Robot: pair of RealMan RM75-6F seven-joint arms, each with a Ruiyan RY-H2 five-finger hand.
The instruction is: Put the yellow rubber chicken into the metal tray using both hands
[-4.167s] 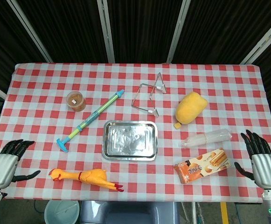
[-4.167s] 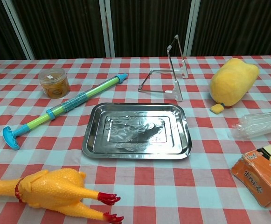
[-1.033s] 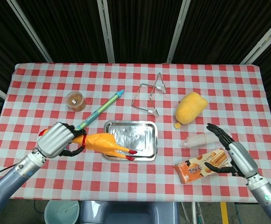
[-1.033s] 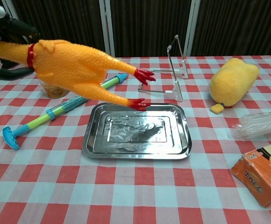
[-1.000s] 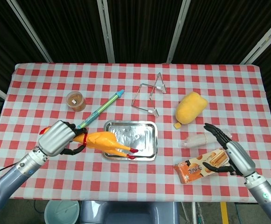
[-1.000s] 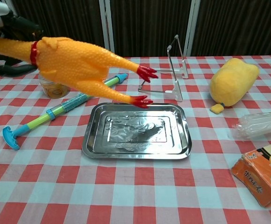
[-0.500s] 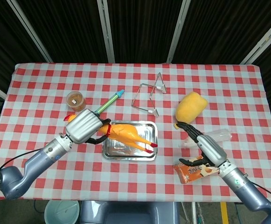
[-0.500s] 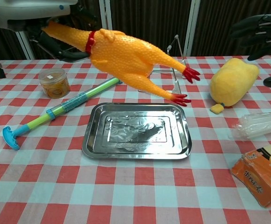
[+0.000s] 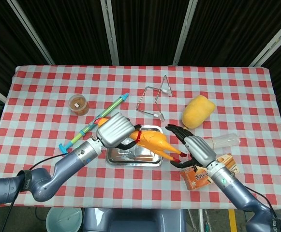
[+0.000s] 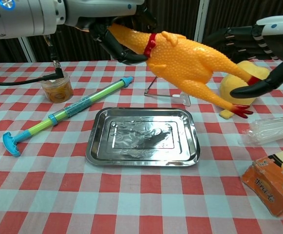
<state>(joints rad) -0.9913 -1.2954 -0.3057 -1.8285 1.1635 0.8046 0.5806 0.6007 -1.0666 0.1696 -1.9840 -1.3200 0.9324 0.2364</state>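
**Chicken in the air over the tray, feet reaching the second hand**

The yellow rubber chicken (image 10: 190,56) hangs above the table, not yet in the metal tray (image 10: 143,155). In the chest view its long axis slopes from upper left of the frame down to the right — head and red collar high, red feet low at the right edge of the tray and past it. In the head view the body lies over the right half of the tray, legs pointing toward the lower right.

The left hand (image 9: 115,130) grips the chicken at the neck end, fingers wrapped round it just behind the collar. The right hand (image 9: 192,149) sits at the foot end with fingers spread and curved around the legs; one dark fingertip appears to touch a leg near the foot in the chest view, but no closed hold shows, so I judge it still released. It is the nearer hand to the feet, and the coming move likely turns on it taking that end — then both lowering the bird leftward and down.

The chicken's head pokes out past the left hand in the head view. The right palm is cut off in the chest view, and the leg contact is hard to confirm from above.
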